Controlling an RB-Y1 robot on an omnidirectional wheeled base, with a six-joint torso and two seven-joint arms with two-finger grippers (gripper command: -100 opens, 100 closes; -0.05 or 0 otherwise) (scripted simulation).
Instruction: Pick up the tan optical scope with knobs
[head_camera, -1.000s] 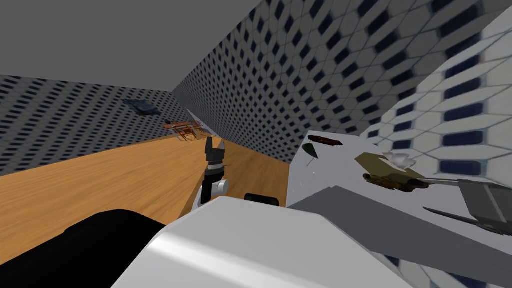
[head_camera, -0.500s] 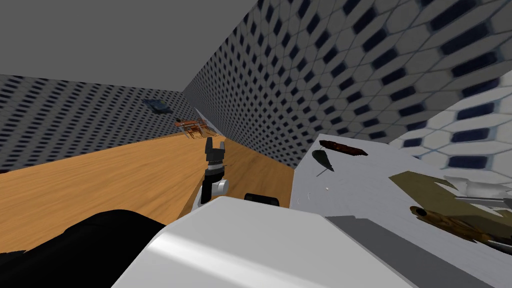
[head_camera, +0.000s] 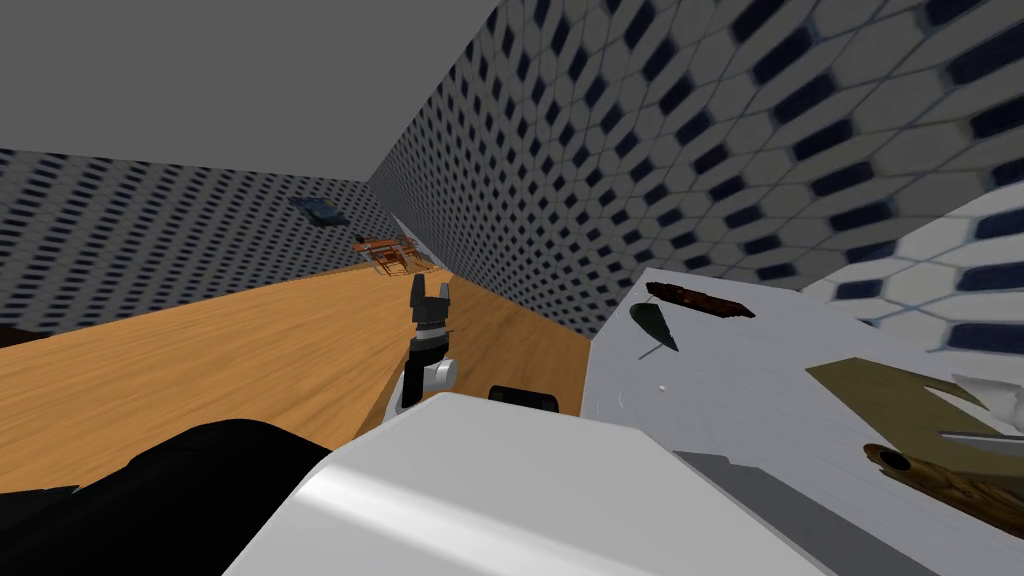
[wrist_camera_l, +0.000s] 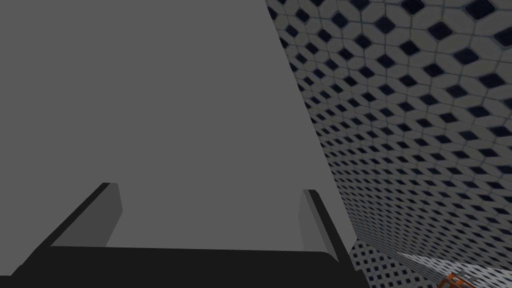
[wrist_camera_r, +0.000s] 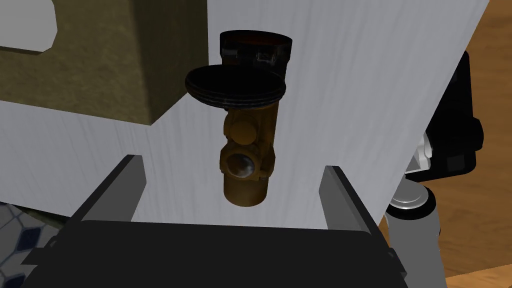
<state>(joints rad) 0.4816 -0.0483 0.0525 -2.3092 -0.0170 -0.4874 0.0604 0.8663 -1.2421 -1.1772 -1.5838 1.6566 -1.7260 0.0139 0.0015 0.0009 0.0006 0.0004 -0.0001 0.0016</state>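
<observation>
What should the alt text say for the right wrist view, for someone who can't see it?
The open right gripper points at a tan optical scope lying on a pale grey tabletop, centred in its gap and touching neither finger. The scope has round knobs and a black flip cap; an olive-brown block lies beside it.
</observation>
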